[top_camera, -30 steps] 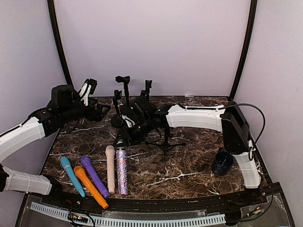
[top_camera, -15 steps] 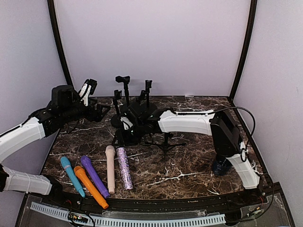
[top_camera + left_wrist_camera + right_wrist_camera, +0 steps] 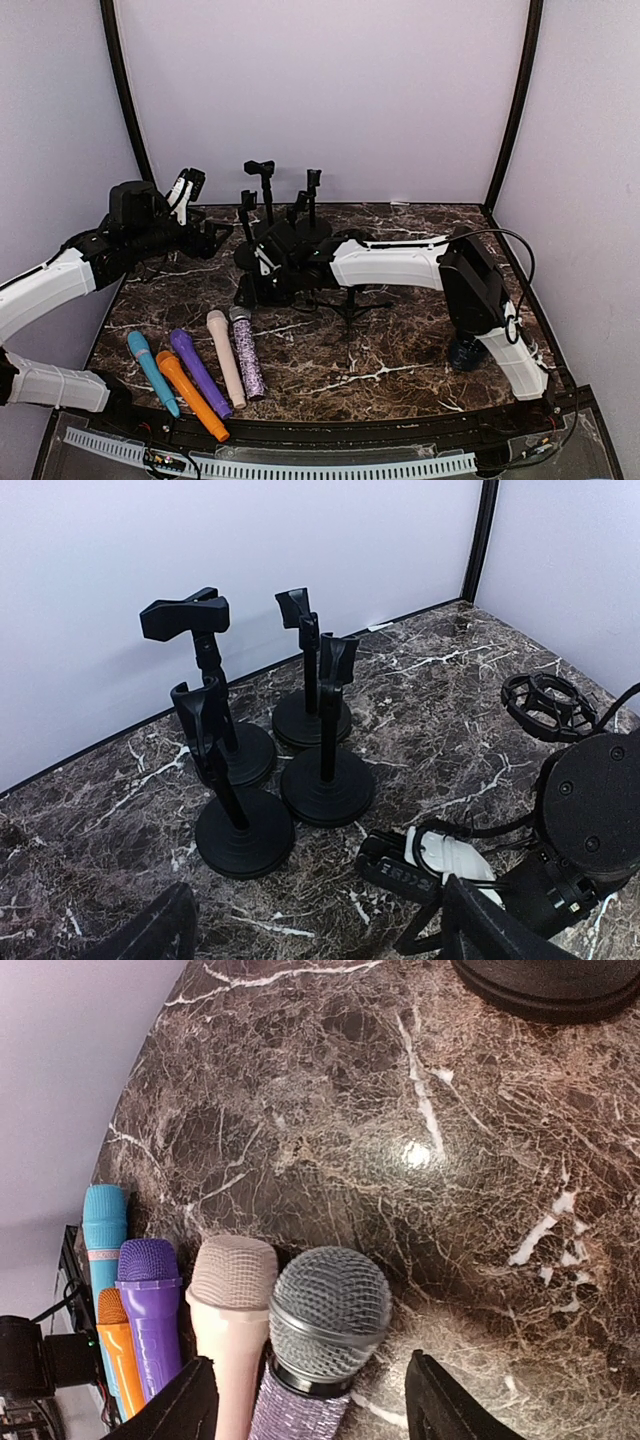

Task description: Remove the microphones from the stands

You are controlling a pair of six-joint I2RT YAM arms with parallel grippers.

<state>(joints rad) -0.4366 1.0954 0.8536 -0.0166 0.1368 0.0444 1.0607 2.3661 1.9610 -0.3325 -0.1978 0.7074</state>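
Observation:
Several black microphone stands (image 3: 262,215) stand at the back of the marble table, all with empty clips; they also show in the left wrist view (image 3: 325,770). The glitter-purple microphone (image 3: 246,355) with a grey mesh head (image 3: 330,1315) lies on the table against a pink microphone (image 3: 224,355). My right gripper (image 3: 255,290) is open just behind its head, a finger on either side in the right wrist view (image 3: 310,1365), not gripping it. My left gripper (image 3: 212,238) is open and empty to the left of the stands (image 3: 320,935).
Blue (image 3: 150,370), orange (image 3: 190,395) and purple (image 3: 198,372) microphones lie in a row at the front left. A black tripod stand (image 3: 348,295) is mid-table, with its shock mount (image 3: 548,705). A dark blue cup (image 3: 465,350) sits by the right arm's base.
The glitter-purple microphone has slid left and now rests against the pink one, which has tilted left too. My right arm has swung left, its gripper open. The left arm has not moved.

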